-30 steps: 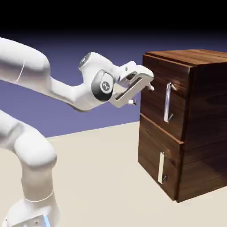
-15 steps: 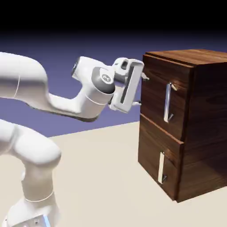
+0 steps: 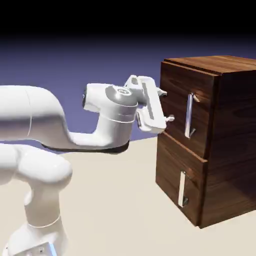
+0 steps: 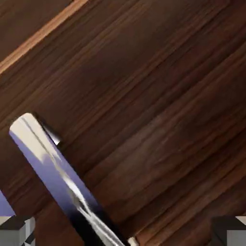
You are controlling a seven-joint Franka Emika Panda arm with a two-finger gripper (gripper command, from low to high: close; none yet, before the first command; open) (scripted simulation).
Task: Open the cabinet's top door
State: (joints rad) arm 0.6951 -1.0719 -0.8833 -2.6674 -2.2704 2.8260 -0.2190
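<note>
The cabinet stands at the exterior view's right, dark reddish-brown wood with two stacked doors. Its top door is closed flush and carries a vertical silver handle. My gripper is open, its fingertips still short of the door's face, just left of the handle and holding nothing. In the hand view, door wood fills the frame and the handle runs diagonally at lower left. It lies ahead of my two fingertips, nearer the left one, with my gripper not yet around it.
The lower door's shorter silver handle sits below. The beige table stretches in front of the cabinet. My white arm reaches in from the exterior view's left. A pale seam crosses the hand view's upper left.
The hand has rolled, dropped a little and moved right, closer to the top door. The forearm has sunk lower. The jaws stayed open.
</note>
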